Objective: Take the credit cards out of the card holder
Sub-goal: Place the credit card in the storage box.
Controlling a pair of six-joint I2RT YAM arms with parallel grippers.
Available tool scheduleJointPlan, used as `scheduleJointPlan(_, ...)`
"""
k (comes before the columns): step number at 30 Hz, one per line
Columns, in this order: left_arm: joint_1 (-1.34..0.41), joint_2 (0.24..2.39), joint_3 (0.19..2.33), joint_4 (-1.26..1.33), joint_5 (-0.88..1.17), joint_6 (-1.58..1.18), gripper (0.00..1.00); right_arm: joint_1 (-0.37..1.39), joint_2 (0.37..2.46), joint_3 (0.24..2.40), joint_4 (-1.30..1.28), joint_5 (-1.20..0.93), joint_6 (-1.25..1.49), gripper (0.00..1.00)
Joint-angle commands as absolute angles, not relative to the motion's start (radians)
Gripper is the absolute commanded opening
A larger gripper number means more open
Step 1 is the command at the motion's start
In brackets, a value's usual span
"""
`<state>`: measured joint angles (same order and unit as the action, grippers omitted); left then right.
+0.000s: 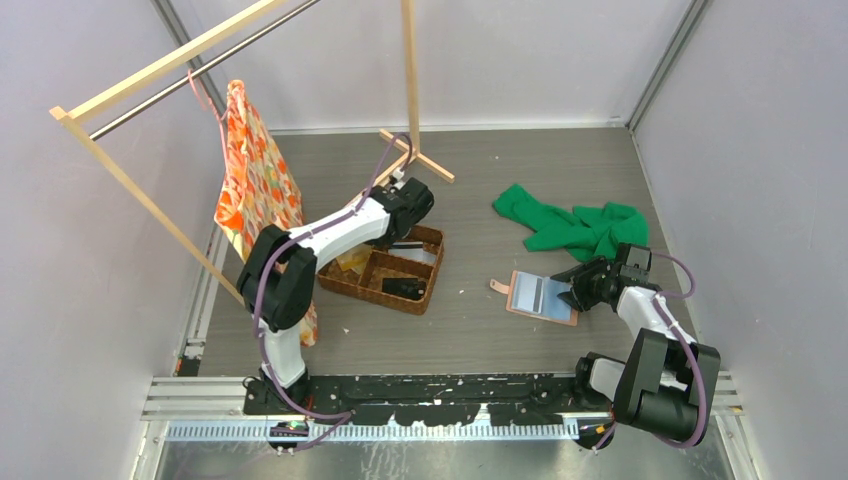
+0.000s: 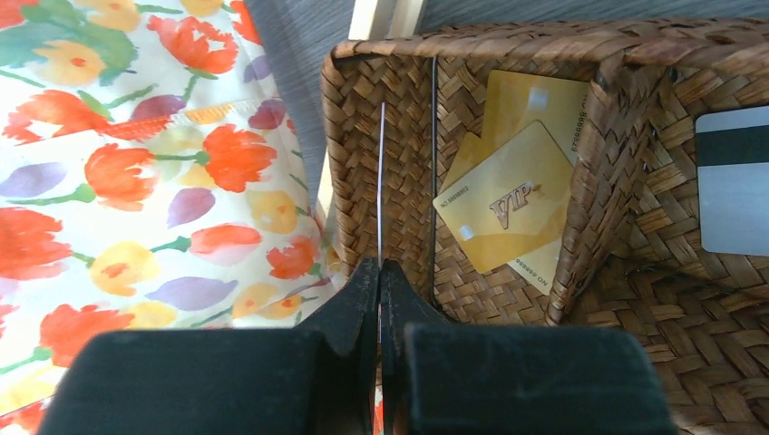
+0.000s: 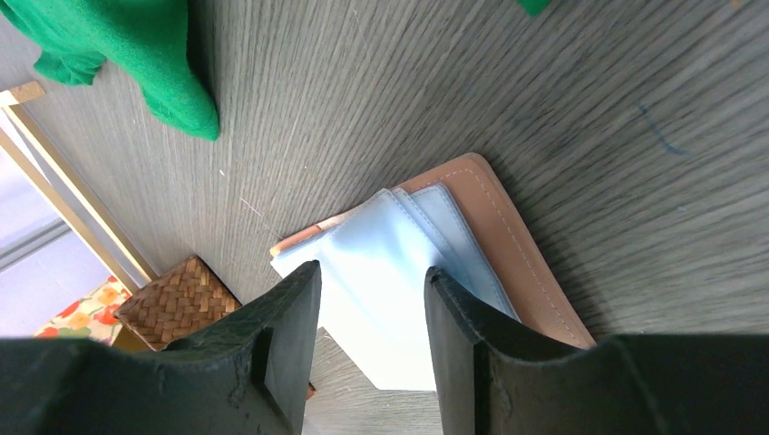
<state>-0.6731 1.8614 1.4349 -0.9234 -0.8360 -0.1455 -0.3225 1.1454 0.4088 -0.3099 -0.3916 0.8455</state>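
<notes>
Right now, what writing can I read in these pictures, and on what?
"VIP": on the top gold plastic card in the brown woven basket.
Small print at the gold cards' edges: unreadable.
The grey card with black stripe, the salmon leather card holder: no text shows.
The thin card edge-on in the left gripper: face hidden.

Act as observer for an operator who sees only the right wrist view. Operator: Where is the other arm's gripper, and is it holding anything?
Observer: The left gripper is at the woven basket, shut on a thin card seen edge-on.
Operator: Are any cards lying in the basket?
Observer: Yes, gold VIP cards lie in one compartment.
Operator: Anything else in there?
Observer: A grey card with a black stripe lies in the neighbouring compartment.
</notes>
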Motion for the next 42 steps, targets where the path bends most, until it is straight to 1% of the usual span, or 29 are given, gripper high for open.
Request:
scheduleJointPlan(1,-0.676,1.852,1.408,-0.859,-0.839,-0.164,0.0,-0.312,1.175,0.359,-0.428,-0.34,0.819,0.52)
scheduleJointPlan(7,-0.678,1.908,1.442,-0.914,-0.903,-0.218,0.0,-0.313,1.181,0.36,-0.426,-0.342,0.819,0.53)
scheduleJointPlan(9,-0.678,1.932,1.486,-0.984,-0.919,-0.281,0.01,-0.312,1.179,0.36,-0.426,-0.342,0.817,0.54)
scheduleJointPlan(11,-0.677,1.948,1.531,-1.057,-0.912,-0.338,0.04,-0.311,1.178,0.36,-0.425,-0.343,0.818,0.56)
scheduleJointPlan(12,-0.678,1.949,1.538,-1.071,-0.902,-0.352,0.08,-0.311,1.179,0.36,-0.425,-0.344,0.819,0.56)
scheduleJointPlan(14,-0.678,1.937,1.536,-1.08,-0.882,-0.369,0.25,-0.312,1.181,0.362,-0.425,-0.345,0.817,0.58)
scheduleJointPlan(15,-0.678,1.927,1.532,-1.081,-0.875,-0.375,0.3,-0.313,1.182,0.362,-0.425,-0.345,0.817,0.58)
scheduleJointPlan(16,-0.678,1.919,1.53,-1.085,-0.865,-0.378,0.32,-0.312,1.182,0.362,-0.425,-0.345,0.817,0.59)
scheduleJointPlan(17,-0.678,1.911,1.529,-1.092,-0.855,-0.383,0.41,-0.312,1.182,0.362,-0.425,-0.346,0.816,0.59)
scheduleJointPlan(19,-0.678,1.894,1.532,-1.1,-0.827,-0.386,0.44,-0.312,1.186,0.363,-0.422,-0.35,0.816,0.6)
scheduleJointPlan(25,-0.711,1.777,1.581,-1.105,-0.719,-0.389,0.44,-0.312,1.162,0.404,-0.47,-0.343,0.806,0.61)
scheduleJointPlan(31,-0.85,1.715,1.661,-1.051,-0.54,-0.392,0.43,-0.312,1.07,0.454,-0.559,-0.317,0.799,0.62)
scheduleJointPlan(33,-0.911,1.729,1.683,-1.007,-0.411,-0.394,0.44,-0.311,1.043,0.463,-0.58,-0.316,0.798,0.62)
scheduleJointPlan(35,-0.936,1.753,1.68,-0.949,-0.258,-0.436,0.44,-0.312,1.025,0.467,-0.597,-0.313,0.796,0.63)
scheduleJointPlan(36,-0.944,1.768,1.675,-0.913,-0.143,-0.456,0.43,-0.313,1.019,0.467,-0.605,-0.311,0.794,0.63)
scheduleJointPlan(42,-0.976,1.854,1.639,-0.704,0.185,-0.579,0.43,-0.313,0.968,0.465,-0.641,-0.321,0.784,0.62)
